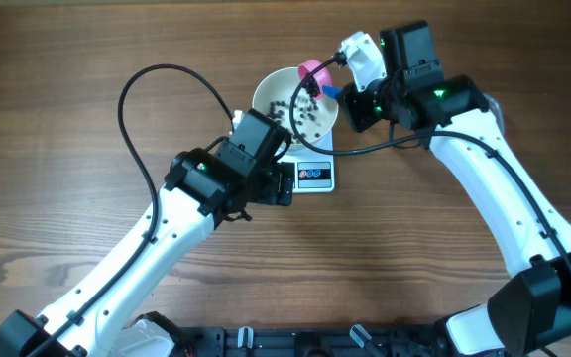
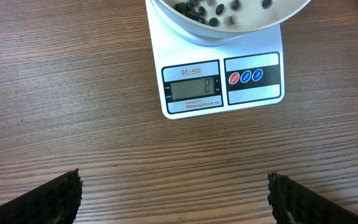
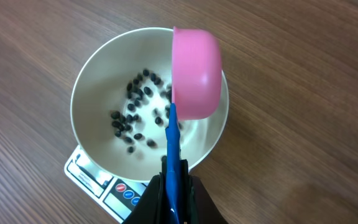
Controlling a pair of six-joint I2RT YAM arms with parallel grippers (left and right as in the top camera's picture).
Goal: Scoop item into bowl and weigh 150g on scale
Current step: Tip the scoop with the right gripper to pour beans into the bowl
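The white bowl (image 1: 266, 91) stands on the white scale (image 1: 315, 177), with a scatter of black grains, the item (image 1: 305, 114), in its bottom. In the right wrist view the pink scoop (image 3: 196, 74) hangs tipped on its side over the bowl's (image 3: 82, 93) right rim. My right gripper (image 3: 174, 186) is shut on the scoop's blue handle (image 3: 174, 146). The grains (image 3: 132, 112) lie loose below it. My left gripper (image 2: 174, 196) is open over bare wood just in front of the scale (image 2: 253, 93), holding nothing. The scale's display (image 2: 194, 89) is lit.
A black cable (image 1: 132, 109) loops over the table left of the bowl. Another cable (image 1: 385, 147) runs from the right arm toward the scale. A black rail (image 1: 295, 342) lines the table's near edge.
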